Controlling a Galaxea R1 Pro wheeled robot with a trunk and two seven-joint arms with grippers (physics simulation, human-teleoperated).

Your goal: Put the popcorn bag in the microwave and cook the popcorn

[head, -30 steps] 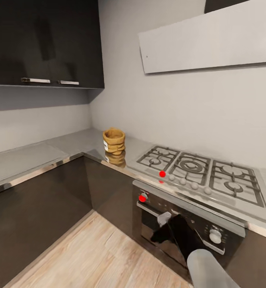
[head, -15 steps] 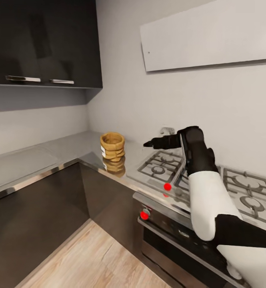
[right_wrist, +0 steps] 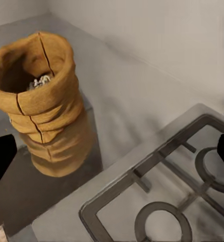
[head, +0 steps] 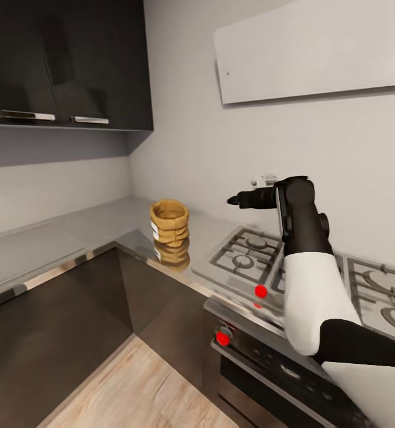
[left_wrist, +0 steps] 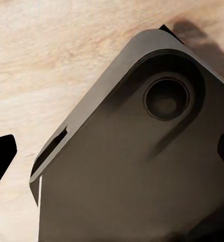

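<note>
The popcorn bag (head: 170,223) stands upright on the grey countertop (head: 72,229) in the corner, just left of the gas hob. In the right wrist view the popcorn bag (right_wrist: 39,85) has its rolled rim open, with a few pale popcorn bits (right_wrist: 39,81) inside. My right gripper (head: 233,201) hangs above the hob's left end, pointing at the bag and well short of it. Its dark fingertips (right_wrist: 1,156) sit far apart, so it is open and empty. My left gripper (left_wrist: 112,156) is open over the robot's dark base and the wood floor. The microwave is out of view.
A gas hob (head: 250,252) with red-marked knobs (head: 261,291) lies right of the bag, above a steel built-in oven (head: 268,368). Dark wall cabinets (head: 60,59) hang over the counter's left run. A pale hood (head: 316,53) juts from the wall above the hob.
My right arm has risen from down by the oven front to above the hob, gripper now aimed at the bag. The head camera has shifted slightly.
</note>
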